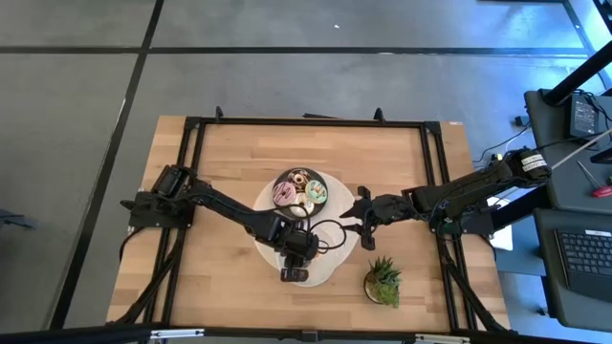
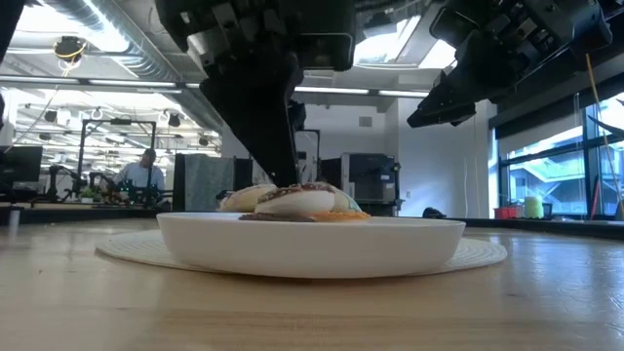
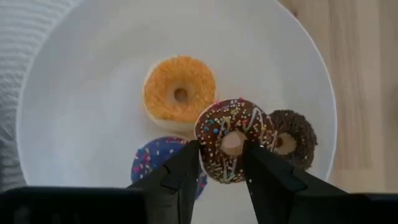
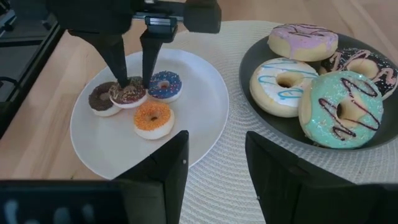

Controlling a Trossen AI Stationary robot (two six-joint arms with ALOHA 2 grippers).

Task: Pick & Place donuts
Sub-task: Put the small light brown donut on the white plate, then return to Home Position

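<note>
Already the left gripper (image 3: 221, 163) is closing its fingers on a sprinkled brown donut (image 3: 235, 138) over the white plate (image 3: 87, 137), and it is hard to tell whether that donut is resting on the plate or hanging just above it. Three minis are lying there: the orange donut (image 3: 180, 92) at about 10 to 11 o'clock from the held one, the blue-purple donut (image 3: 158, 163) at 8 o'clock and touching it, and the dark brown donut (image 3: 291, 137) at 3 o'clock.

On the dark plate (image 4: 249, 81), the pink donut (image 4: 303, 41), white donut (image 4: 283, 85) and green donut (image 4: 342, 109) are waiting, with another dark one (image 4: 367, 62) behind them. The right gripper (image 4: 214, 162) is hovering with fingers apart and empty above the right edge of the mat, to the right of the two plates.

So the three minis look placed, and several larger donuts appear to remain.
</note>
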